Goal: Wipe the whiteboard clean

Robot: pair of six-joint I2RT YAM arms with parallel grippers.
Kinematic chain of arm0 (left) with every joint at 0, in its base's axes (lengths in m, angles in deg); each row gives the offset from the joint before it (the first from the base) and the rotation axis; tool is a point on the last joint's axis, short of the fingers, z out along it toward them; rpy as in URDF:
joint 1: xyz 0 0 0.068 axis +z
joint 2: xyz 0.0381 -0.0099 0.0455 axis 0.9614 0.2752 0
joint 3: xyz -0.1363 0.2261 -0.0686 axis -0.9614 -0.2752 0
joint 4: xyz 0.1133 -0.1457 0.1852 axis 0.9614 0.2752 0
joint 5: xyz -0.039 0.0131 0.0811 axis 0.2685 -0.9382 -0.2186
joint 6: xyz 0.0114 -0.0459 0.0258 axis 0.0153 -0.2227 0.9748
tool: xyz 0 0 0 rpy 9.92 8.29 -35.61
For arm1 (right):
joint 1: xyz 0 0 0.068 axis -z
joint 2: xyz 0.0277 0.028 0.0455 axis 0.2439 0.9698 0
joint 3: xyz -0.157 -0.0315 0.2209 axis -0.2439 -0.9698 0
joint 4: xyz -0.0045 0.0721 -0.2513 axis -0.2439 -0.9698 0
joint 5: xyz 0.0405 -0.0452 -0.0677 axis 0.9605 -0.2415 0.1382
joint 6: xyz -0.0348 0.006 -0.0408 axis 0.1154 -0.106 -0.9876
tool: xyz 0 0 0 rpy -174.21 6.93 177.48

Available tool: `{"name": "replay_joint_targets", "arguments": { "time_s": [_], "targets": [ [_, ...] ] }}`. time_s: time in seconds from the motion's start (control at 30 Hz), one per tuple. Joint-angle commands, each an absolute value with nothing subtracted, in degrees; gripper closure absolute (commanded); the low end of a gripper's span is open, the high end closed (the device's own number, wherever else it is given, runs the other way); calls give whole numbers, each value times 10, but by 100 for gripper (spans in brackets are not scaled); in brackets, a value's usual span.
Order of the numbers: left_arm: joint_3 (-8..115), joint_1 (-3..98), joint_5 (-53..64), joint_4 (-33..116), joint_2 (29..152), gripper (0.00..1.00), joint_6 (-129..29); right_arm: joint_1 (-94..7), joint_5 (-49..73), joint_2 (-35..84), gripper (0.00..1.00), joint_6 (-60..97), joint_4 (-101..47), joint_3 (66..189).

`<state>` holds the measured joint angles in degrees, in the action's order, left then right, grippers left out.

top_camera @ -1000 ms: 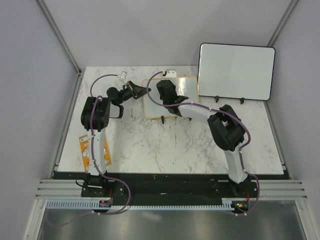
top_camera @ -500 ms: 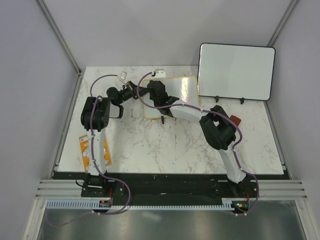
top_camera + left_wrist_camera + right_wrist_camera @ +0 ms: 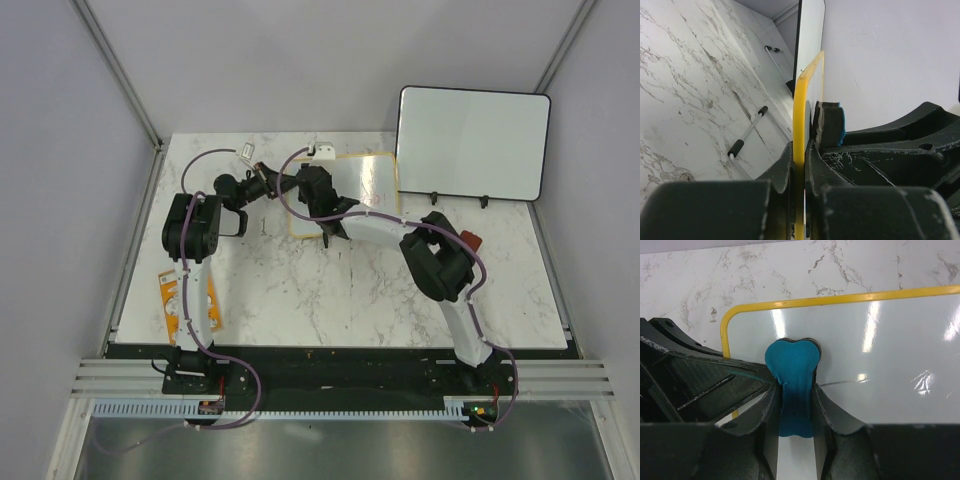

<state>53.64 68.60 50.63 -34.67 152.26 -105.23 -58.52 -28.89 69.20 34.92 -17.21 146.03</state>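
The small yellow-framed whiteboard stands at the back middle of the table. My left gripper is shut on its left frame edge; in the left wrist view the yellow frame runs between the closed jaws of that gripper. My right gripper is shut on a blue eraser and presses it against the board near the upper left corner. The board surface around the eraser is white with glare and shows no writing. The eraser's edge also shows in the left wrist view.
A larger black-framed whiteboard stands at the back right. An orange packet lies by the left arm's base. The small white object at the yellow board's back edge is part of my right gripper. The left gripper's body lies close beside the eraser.
My right gripper has slid the eraser leftwards across the board, a short way towards its upper left corner. The left gripper has kept its hold on the frame.
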Motion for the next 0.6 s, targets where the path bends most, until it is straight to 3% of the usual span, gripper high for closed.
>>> {"name": "replay_joint_targets", "arguments": {
  "time_s": [0.0,0.57],
  "targets": [
    [530,662,597,-514,1518,98,-971,-556,-255,718,100,386,-300,1380],
    [528,662,596,-514,1517,98,-971,-469,-278,601,100,432,-253,1170]
  ]
}}
